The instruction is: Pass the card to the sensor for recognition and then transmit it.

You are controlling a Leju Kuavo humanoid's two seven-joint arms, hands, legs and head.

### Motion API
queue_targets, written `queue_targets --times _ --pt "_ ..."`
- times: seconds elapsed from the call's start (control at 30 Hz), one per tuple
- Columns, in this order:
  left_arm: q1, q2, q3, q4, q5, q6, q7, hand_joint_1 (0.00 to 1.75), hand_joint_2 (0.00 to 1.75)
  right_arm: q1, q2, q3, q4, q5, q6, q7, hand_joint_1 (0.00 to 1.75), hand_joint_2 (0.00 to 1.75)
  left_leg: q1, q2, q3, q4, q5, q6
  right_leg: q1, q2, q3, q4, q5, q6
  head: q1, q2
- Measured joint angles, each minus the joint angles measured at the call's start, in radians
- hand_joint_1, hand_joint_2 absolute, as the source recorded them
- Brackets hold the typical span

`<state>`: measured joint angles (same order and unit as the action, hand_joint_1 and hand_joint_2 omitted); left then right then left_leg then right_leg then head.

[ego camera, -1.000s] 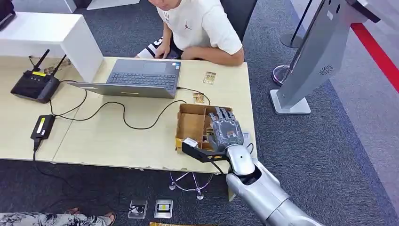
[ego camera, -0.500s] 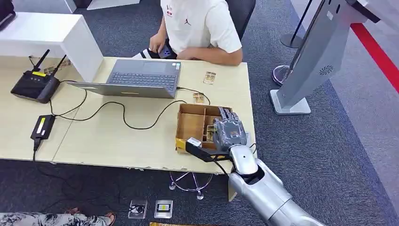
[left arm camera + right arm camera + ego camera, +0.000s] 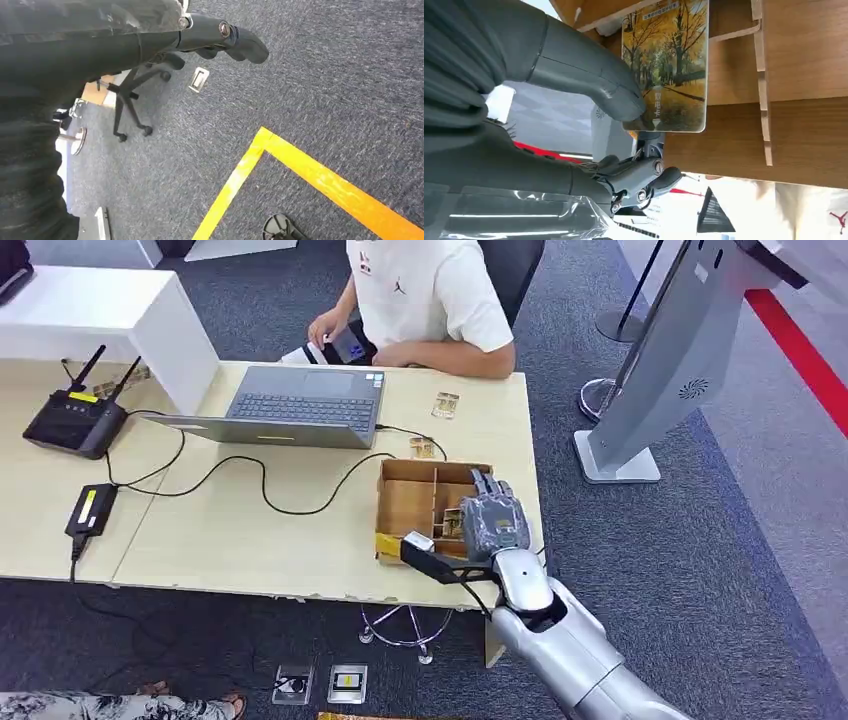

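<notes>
My right hand (image 3: pixel 492 520) hovers over the right side of a wooden divided box (image 3: pixel 405 502) near the table's front edge. In the right wrist view this hand (image 3: pixel 574 70) pinches a card (image 3: pixel 674 65) printed with yellow autumn trees; the thumb (image 3: pixel 624 100) presses on its face and a finger sits behind it. The card is held just above the box's compartments (image 3: pixel 804 65). A small black device with a yellow label (image 3: pixel 90 508) lies far left on the table. My left hand (image 3: pixel 220 35) hangs over the carpet with its fingers mostly hidden.
A laptop (image 3: pixel 290 405), a black router (image 3: pixel 75 422) and cables lie on the table (image 3: pixel 220 530). Two loose cards (image 3: pixel 445 405) (image 3: pixel 422 448) lie behind the box. A person in a white shirt (image 3: pixel 430 300) sits at the far side. A grey kiosk stand (image 3: pixel 660 370) rises at the right.
My right hand has shifted slightly right and toward the table's near edge over the box. The seated person's arm has moved behind the laptop.
</notes>
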<state>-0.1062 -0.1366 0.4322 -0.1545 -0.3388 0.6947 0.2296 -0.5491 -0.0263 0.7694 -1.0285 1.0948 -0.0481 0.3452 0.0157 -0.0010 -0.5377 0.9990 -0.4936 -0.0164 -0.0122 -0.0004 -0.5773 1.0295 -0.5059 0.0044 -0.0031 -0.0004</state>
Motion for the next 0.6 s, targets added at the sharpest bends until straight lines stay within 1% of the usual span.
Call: queue_targets --times 0.07,0.13,0.17,0.2,0.23,0.27,0.37,0.4,0.47,0.5,0.6 --pt "0.0 -0.002 0.008 0.0 0.002 -0.003 -0.014 0.0 1.75 0.004 -0.003 -0.004 -0.004 0.0 -0.005 0.008 1.36 1.75 0.0 0.0 0.0 0.0 0.0 0.0 0.0 0.0 0.0 0.0 0.0 0.0 0.0 0.0" --pt "0.0 -0.002 0.014 0.0 0.006 -0.008 -0.027 0.0 1.75 0.013 -0.006 -0.016 -0.018 0.0 -0.006 0.014 1.27 1.75 0.0 0.0 0.0 0.0 0.0 0.0 0.0 0.0 0.0 0.0 0.0 0.0 0.0 0.0" --pt "0.0 -0.002 0.018 0.0 0.008 -0.01 -0.029 0.0 1.75 0.014 -0.008 -0.019 -0.021 0.001 -0.006 0.016 1.29 1.75 0.0 0.0 0.0 0.0 0.0 0.0 0.0 0.0 0.0 0.0 0.0 0.0 0.0 0.0" --pt "-0.001 -0.002 0.019 0.0 0.009 -0.011 -0.03 0.0 1.75 0.015 -0.01 -0.02 -0.024 0.001 -0.006 0.017 1.27 1.75 0.0 0.0 0.0 0.0 0.0 0.0 0.0 0.0 0.0 0.0 0.0 0.0 0.0 0.0" --pt "-0.001 -0.002 0.02 0.0 0.009 -0.011 -0.032 0.0 1.75 0.015 -0.011 -0.022 -0.025 0.001 -0.006 0.018 1.31 1.75 0.0 0.0 0.0 0.0 0.0 0.0 0.0 0.0 0.0 0.0 0.0 0.0 0.0 0.0" --pt "-0.001 -0.002 0.021 0.0 0.01 -0.013 -0.035 0.0 1.75 0.016 -0.011 -0.025 -0.025 0.002 -0.006 0.019 1.52 1.75 0.0 0.0 0.0 0.0 0.0 0.0 0.0 0.0 0.0 0.0 0.0 0.0 0.0 0.0" --pt "-0.001 -0.002 0.029 0.0 0.013 -0.021 -0.049 0.0 1.75 0.026 -0.018 -0.031 -0.041 0.005 -0.005 0.026 1.64 1.75 0.0 0.0 0.0 0.0 0.0 0.0 0.0 0.0 0.0 0.0 0.0 0.0 0.0 0.0" --pt "-0.001 -0.002 0.034 0.0 0.013 -0.023 -0.053 0.0 1.75 0.029 -0.022 -0.038 -0.048 0.006 -0.004 0.029 1.62 1.75 0.0 0.0 0.0 0.0 0.0 0.0 0.0 0.0 0.0 0.0 0.0 0.0 0.0 0.0" --pt "-0.001 -0.002 0.036 0.0 0.015 -0.026 -0.061 0.0 1.75 0.03 -0.029 -0.044 -0.058 0.008 -0.002 0.031 1.73 1.75 0.0 0.0 0.0 0.0 0.0 0.0 0.0 0.0 0.0 0.0 0.0 0.0 0.0 0.0" --pt "-0.001 -0.002 0.037 0.0 0.015 -0.026 -0.062 0.0 1.75 0.03 -0.033 -0.045 -0.06 0.01 -0.002 0.031 1.75 1.75 0.0 0.0 0.0 0.0 0.0 0.0 0.0 0.0 0.0 0.0 0.0 0.0 0.0 0.0" --pt "-0.003 -0.002 0.042 0.0 0.015 -0.024 -0.063 0.0 1.75 0.033 -0.04 -0.057 -0.067 0.017 -0.013 0.024 1.75 1.75 0.0 0.0 0.0 0.0 0.0 0.0 0.0 0.0 0.0 0.0 0.0 0.0 0.0 0.0"
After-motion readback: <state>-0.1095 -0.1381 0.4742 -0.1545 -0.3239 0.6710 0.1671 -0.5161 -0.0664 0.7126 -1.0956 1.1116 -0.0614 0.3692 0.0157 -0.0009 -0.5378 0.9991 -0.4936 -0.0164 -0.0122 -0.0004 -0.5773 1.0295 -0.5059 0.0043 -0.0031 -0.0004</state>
